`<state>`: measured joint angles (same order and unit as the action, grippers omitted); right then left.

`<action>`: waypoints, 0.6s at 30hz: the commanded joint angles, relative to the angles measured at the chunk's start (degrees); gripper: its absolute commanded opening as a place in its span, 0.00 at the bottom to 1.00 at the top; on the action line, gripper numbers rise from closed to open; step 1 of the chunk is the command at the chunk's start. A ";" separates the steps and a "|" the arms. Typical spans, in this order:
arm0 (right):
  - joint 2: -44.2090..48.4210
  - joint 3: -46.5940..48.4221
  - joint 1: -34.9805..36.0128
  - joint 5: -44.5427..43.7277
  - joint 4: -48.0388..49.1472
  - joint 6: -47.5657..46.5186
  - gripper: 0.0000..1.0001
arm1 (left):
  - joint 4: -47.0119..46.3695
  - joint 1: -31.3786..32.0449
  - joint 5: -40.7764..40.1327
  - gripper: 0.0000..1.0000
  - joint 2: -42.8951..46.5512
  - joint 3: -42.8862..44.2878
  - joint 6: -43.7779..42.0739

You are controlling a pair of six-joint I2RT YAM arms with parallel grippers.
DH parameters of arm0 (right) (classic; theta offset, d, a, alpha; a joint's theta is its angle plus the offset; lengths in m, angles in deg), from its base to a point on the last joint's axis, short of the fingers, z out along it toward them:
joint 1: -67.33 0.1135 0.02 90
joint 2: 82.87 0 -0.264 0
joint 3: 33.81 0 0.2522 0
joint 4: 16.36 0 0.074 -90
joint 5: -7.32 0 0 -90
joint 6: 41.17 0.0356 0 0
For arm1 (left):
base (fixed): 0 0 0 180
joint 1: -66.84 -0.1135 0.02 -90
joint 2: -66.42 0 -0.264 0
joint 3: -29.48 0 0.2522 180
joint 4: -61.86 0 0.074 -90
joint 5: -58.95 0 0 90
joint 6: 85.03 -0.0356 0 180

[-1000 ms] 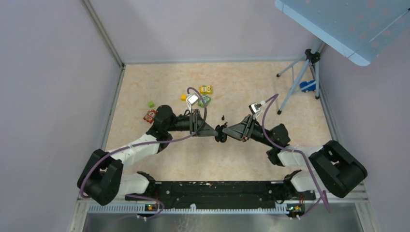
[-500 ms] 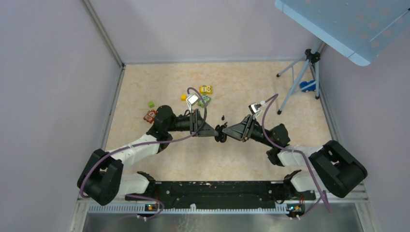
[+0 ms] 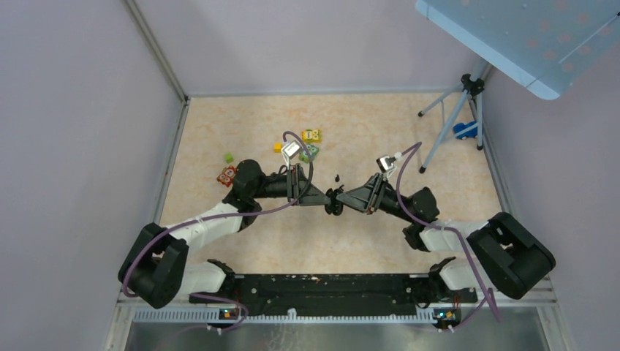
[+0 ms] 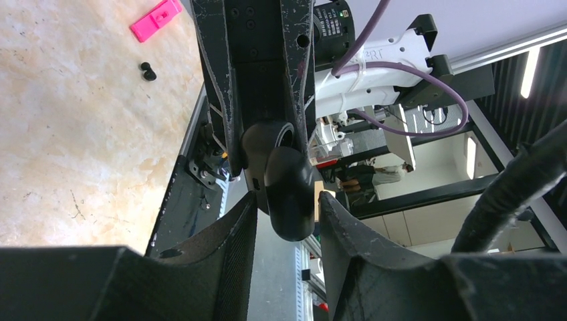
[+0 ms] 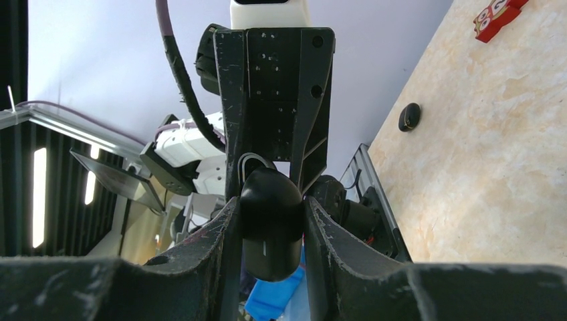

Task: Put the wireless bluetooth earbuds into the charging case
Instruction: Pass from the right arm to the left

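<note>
The charging case (image 3: pixel 334 202) is a black roundish puck held in the air between both grippers at mid-table. My right gripper (image 5: pixel 271 224) is shut on it, its pads pressing both sides of the case (image 5: pixel 270 221). My left gripper (image 4: pixel 289 200) faces it from the other side. Its fingertips (image 4: pixel 249 207) straddle the case's hanging end (image 4: pixel 287 197) with a thin gap on each side. Tiny black earbuds (image 4: pixel 148 70) lie on the table just beyond the grippers; they also show in the top view (image 3: pixel 337 178).
Coloured toy blocks (image 3: pixel 310 136) and a red block (image 3: pixel 227 175) lie at the back left. A pink piece (image 4: pixel 155 20) lies beyond the earbuds. A small black disc (image 5: pixel 409 117) sits on the table. A tripod (image 3: pixel 453 117) stands at the back right.
</note>
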<state>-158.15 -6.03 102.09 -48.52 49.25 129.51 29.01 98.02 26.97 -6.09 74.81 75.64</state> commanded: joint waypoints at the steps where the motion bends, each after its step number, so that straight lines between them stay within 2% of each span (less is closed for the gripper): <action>1: -0.18 1.03 0.57 -0.14 4.80 -0.32 0.00 | -4.28 0.17 0.05 0.43 0.06 -0.50 0.60; 12: -0.29 0.88 0.58 -0.14 5.15 -0.20 0.00 | -4.89 0.20 -0.20 0.29 0.13 -0.55 1.28; 18: -0.30 0.83 0.57 -0.16 4.62 -0.18 0.00 | -4.76 0.19 -0.41 0.16 0.18 -0.55 1.31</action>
<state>-158.26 -6.03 102.09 -48.70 50.34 129.62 27.61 98.02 27.02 -6.11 74.73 77.17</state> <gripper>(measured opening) 0.328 0.320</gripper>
